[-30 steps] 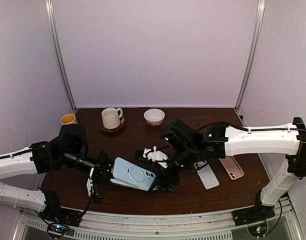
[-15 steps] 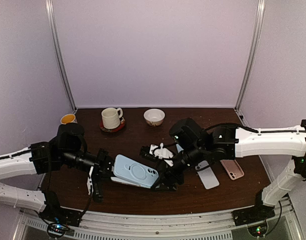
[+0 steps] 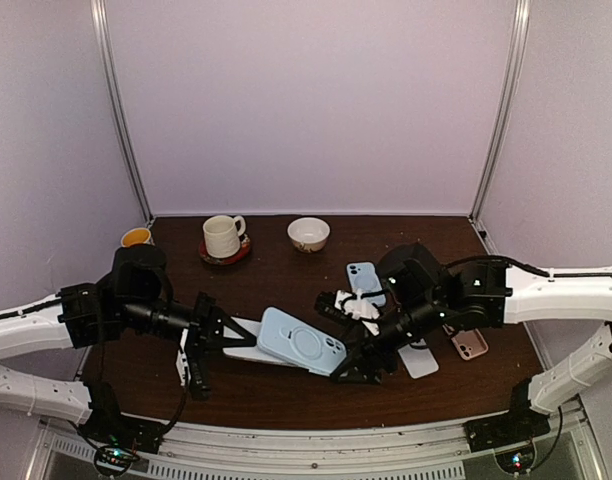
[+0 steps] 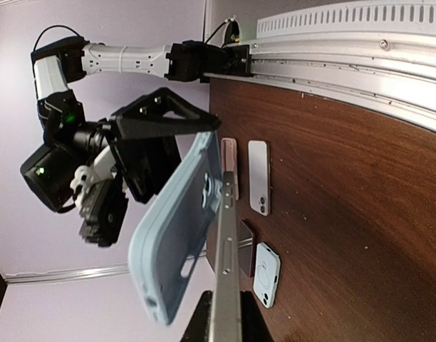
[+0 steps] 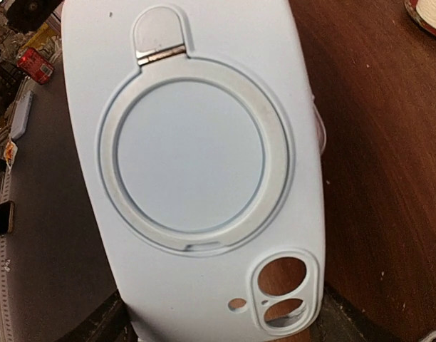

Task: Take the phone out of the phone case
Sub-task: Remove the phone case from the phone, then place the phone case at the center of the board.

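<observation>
Over the dark table (image 3: pixel 286 405), the right gripper (image 3: pixel 362 362), clamped across the blue case (image 3: pixel 301 342), has dragged it rightward, off the phone (image 3: pixel 244 352) pinched tight in the left gripper (image 3: pixel 216 340). Separation looks nearly complete.

Right wrist view: phone case (image 5: pixel 204 178) fills it just ahead of right gripper (image 3: pixel 361 360), fingertips hidden, case's lower end cut off. Phone (image 4: pixel 225 271) in left gripper (image 3: pixel 218 335) shows edge-on only; screen unseen, near end cropped.

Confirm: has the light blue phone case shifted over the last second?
Yes, the light blue phone case moved right, now directly in front of the white bowl.
</observation>
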Available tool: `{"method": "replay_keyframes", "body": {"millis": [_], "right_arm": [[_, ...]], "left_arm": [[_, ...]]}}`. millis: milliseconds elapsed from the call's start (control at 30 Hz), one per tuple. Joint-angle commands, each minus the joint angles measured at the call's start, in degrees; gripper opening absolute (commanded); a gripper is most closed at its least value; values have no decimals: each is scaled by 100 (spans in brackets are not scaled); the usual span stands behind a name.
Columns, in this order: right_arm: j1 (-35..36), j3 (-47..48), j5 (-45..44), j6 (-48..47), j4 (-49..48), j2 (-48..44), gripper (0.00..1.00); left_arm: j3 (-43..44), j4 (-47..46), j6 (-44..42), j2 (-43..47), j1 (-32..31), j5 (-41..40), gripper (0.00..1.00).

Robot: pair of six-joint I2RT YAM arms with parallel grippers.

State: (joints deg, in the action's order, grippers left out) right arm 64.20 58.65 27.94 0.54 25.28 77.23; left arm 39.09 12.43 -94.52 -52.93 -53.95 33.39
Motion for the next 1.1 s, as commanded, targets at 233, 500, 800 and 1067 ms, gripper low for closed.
{"method": "replay_keyframes", "body": {"millis": [233,500,800,1067], "right_arm": [[-428,-1484,-1285,1413,266,-1884,67],[-457,-1188,-3118,2810,638,-1915,66],[-529,388,-4092,3565,1079,-120,62],[-841,2054,-3350,3999,1357,2120,65]], "left_arm": [[76,-149,46,137,187,-438,0],[54,-888,764,320,350,-1672,0],[-21,-1851,1338,465,504,-2951,0],[-87,-2209,1482,520,535,-3539,0]]}}
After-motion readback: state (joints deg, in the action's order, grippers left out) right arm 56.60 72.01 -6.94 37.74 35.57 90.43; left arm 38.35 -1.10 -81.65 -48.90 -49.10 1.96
